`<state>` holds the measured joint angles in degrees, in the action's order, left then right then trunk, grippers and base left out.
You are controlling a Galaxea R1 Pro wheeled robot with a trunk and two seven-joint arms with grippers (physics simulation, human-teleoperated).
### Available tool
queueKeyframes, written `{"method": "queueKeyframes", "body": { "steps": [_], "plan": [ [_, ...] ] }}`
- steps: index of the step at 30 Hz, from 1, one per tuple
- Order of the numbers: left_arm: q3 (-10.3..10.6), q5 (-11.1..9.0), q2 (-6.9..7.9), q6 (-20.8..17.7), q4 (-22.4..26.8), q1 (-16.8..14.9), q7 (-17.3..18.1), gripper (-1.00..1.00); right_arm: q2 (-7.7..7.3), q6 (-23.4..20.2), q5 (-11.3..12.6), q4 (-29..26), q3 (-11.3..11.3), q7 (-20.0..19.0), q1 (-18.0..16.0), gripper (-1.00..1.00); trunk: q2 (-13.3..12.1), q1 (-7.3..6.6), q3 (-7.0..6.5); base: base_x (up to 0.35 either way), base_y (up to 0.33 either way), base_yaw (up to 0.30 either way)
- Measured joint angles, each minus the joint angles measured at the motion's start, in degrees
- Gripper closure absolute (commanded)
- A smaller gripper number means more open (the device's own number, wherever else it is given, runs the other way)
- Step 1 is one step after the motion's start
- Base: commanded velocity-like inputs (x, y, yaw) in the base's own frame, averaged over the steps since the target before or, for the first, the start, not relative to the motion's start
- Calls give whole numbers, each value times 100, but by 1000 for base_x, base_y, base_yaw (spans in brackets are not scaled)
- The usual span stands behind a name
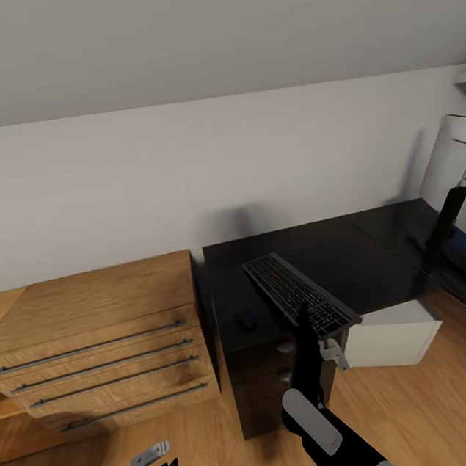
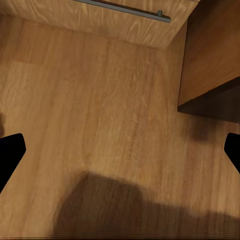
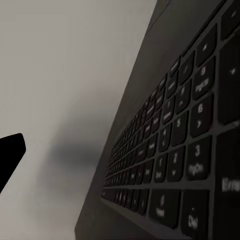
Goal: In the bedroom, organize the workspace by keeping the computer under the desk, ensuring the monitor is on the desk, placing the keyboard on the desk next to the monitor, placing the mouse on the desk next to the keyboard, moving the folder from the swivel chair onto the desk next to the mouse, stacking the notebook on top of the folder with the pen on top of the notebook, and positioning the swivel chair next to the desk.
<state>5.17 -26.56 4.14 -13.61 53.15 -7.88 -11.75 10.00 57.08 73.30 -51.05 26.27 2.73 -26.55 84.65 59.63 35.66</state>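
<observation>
Black desk (image 1: 354, 249), keyboard (image 1: 298, 293), wooden floor (image 1: 436, 412)

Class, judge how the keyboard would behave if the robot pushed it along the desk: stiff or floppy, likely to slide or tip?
The keyboard looks like a thin rigid slab, so probably stiff. The desk top is smooth, so it likely slides easily. Its near end overhangs the front edge by the right claw, so it might tip.

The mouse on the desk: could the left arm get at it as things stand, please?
Probably not without moving first: the left gripper hangs low over the floor before the wooden cabinet, while the mouse lies up on the desk. Nothing covers it; the keyboard lies beside it.
</observation>
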Motion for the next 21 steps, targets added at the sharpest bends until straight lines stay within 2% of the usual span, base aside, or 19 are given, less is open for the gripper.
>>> {"method": "queueKeyframes", "body": {
  "steps": [12, 21],
  "plan": [
    [4, -4, 8, 0, -46, -1, -5, -100, 0, -6, -1, 7, -12, 10, -2, -100, 0, 0, 0, -243, -204, 0],
    [16, -3, 9, -3, -154, -1, -8, -100, 0, -1, 4, -2, -43, 91, 0, -100, 0, -2, 0, -55, -180, 0]
  ]
}}
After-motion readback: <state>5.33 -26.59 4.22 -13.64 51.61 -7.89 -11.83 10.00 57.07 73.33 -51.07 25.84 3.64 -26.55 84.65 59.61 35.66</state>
